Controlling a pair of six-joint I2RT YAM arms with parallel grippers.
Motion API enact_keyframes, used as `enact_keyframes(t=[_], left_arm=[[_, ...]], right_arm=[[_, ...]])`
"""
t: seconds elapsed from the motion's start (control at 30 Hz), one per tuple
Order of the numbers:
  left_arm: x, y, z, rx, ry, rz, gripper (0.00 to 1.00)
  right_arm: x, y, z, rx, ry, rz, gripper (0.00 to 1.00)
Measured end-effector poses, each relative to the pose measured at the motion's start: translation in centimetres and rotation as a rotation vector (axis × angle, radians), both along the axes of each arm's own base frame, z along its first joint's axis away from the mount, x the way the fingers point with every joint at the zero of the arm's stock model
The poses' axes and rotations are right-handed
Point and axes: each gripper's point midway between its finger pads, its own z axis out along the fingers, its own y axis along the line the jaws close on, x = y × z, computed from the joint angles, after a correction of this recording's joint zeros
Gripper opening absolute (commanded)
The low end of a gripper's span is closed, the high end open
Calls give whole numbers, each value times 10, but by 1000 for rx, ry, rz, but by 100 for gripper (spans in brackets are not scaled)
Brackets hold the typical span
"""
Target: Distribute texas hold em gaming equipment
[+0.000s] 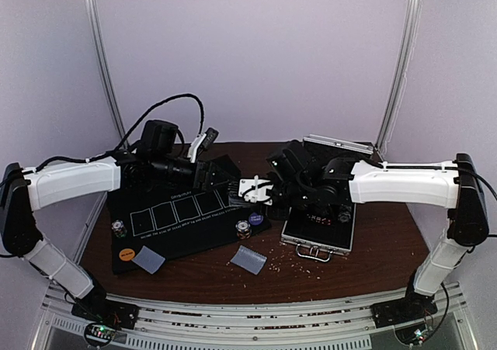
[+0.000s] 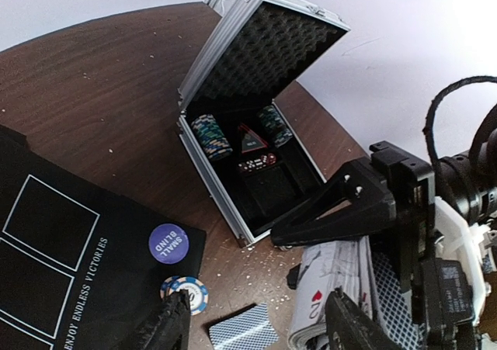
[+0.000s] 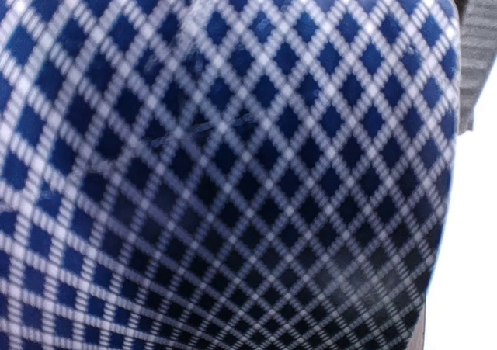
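Right end effector (image 1: 264, 189) grips the playing cards (image 3: 233, 164)

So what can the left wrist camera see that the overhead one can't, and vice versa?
Only the left wrist view shows the chip stacks inside the silver case and the words SMALL BLIND on the purple disc. Only the overhead view shows the left arm and right arm whole, plus an orange disc and a card at the near left corner of the black mat. Both show the mat, the case, the purple disc, the blue-and-white chips beside it and the deck of cards the right arm holds.
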Motion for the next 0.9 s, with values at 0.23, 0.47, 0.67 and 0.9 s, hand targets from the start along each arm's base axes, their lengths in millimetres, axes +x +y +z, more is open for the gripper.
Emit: enact_keyframes(t=[0.23, 0.47, 0.67, 0.9], left_arm=[[1, 7, -1, 44, -39, 16, 73], [4, 21, 28, -19, -89, 52, 78], [-18, 25, 32, -111, -59, 3, 80], [-32, 15, 23, -126, -3, -47, 79]], right_arm=[[0, 0, 0, 1, -1, 0, 42], [0, 0, 0, 1, 0, 0, 42], [0, 1, 0, 2, 0, 1, 42], [-1, 1, 0, 2, 0, 2, 42]])
